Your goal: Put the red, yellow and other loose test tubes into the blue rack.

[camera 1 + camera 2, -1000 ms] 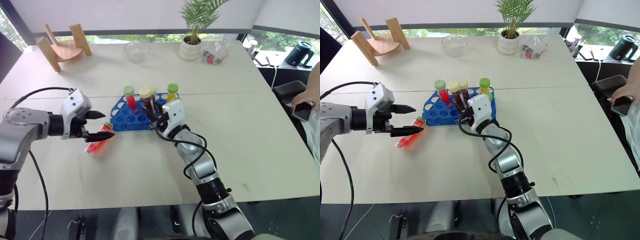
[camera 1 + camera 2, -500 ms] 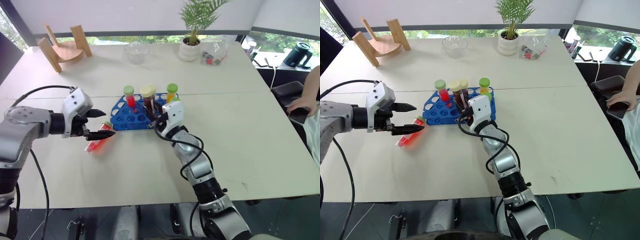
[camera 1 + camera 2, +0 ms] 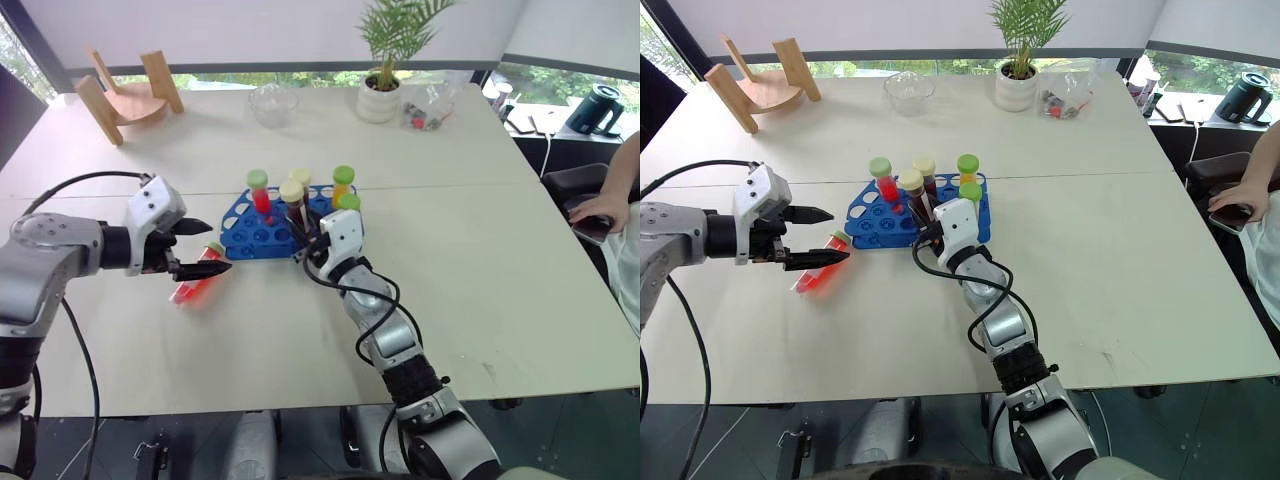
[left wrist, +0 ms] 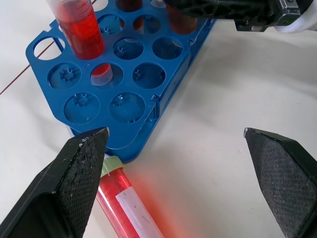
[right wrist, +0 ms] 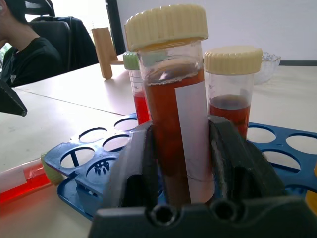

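- Right gripper (image 3: 303, 228) sits at the near edge of the blue rack (image 3: 245, 235), its fingers on either side of a brown tube with a cream cap (image 5: 171, 99); the tube stands upright in the rack, and whether the fingers press it or have slackened I cannot tell.
- Left gripper (image 3: 200, 248) hangs spread wide above the surface (image 3: 500, 250), holding nothing.
- A red tube with a green cap (image 3: 198, 281) lies flat on the surface just below that gripper, its cap close to the rack's left corner.
- Upright in the rack: another red tube (image 3: 260, 192), a second brown tube (image 5: 234, 89), and two green-capped tubes (image 3: 345, 187) at its right end.
- The rack stands near the middle of the surface.
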Controlling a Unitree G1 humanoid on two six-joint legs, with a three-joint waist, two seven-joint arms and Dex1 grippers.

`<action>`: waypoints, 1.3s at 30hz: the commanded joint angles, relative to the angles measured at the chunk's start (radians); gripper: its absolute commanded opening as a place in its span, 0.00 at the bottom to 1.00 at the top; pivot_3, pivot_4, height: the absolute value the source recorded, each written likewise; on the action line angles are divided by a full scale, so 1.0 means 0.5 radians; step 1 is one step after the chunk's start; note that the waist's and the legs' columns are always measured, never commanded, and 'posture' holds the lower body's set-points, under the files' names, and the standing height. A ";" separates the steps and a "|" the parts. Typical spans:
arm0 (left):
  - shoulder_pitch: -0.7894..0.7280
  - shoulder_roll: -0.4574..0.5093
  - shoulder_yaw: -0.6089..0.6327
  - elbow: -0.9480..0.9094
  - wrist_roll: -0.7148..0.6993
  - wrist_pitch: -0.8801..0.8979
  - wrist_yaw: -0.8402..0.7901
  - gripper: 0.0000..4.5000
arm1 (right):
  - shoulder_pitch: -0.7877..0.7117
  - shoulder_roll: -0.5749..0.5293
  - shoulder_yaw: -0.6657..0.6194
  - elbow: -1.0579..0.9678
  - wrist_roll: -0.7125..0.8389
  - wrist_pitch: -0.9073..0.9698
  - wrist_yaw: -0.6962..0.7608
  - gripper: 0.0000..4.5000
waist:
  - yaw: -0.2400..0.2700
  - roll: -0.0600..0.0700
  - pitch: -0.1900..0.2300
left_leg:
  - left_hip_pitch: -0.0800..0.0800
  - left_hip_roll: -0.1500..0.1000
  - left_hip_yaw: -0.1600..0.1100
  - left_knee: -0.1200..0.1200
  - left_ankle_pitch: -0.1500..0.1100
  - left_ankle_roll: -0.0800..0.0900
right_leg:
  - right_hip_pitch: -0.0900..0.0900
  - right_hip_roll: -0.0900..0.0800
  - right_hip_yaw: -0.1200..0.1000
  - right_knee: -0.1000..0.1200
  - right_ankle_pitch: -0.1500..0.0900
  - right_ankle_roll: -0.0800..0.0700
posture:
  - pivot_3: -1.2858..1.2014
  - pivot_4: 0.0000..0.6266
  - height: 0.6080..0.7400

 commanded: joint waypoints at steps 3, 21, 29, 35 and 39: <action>0.000 0.044 0.110 -0.006 -0.021 -0.012 -0.002 1.00 | 0.049 -0.072 0.018 -0.375 0.027 0.050 0.097 0.96 | 0.002 0.000 0.000 | 0.000 0.000 0.000 0.000 0.000 0.000 | 0.000 0.000 0.000 0.000 0.000 0.000 | 0.52 0.24 1.00; -1.184 0.105 -1.120 0.732 0.528 0.888 -0.364 1.00 | -0.133 -1.643 -0.281 -1.884 1.803 1.986 1.580 0.96 | 0.012 0.001 0.001 | 0.004 -0.002 -0.009 0.006 -0.002 0.004 | 0.014 0.003 -0.005 -0.005 -0.001 0.000 | 0.52 0.24 1.00; -1.451 -0.152 -1.568 1.283 0.801 0.881 -0.563 1.00 | -0.221 -1.619 -0.173 -1.809 1.687 1.922 1.510 0.96 | -0.022 0.001 0.001 | -0.001 -0.002 -0.010 0.004 -0.003 0.006 | 0.006 0.004 -0.004 -0.003 -0.002 -0.001 | 0.52 0.24 1.00; -1.425 -0.311 -1.630 1.422 0.927 0.759 -0.558 0.88 | -0.200 -1.565 -0.208 -1.808 1.647 1.884 1.367 0.98 | 0.006 0.001 0.001 | -0.003 -0.002 -0.009 0.005 -0.003 0.006 | 0.005 0.002 -0.004 -0.003 -0.002 0.000 | 0.52 0.24 1.00; -1.401 -0.399 -1.598 1.486 0.971 0.727 -0.540 0.47 | -0.206 -1.564 -0.194 -1.793 1.612 1.863 1.331 0.98 | 0.015 0.001 0.001 | -0.001 -0.004 -0.009 0.008 -0.003 0.006 | 0.009 0.001 -0.004 -0.003 -0.002 0.000 | 0.52 0.24 1.00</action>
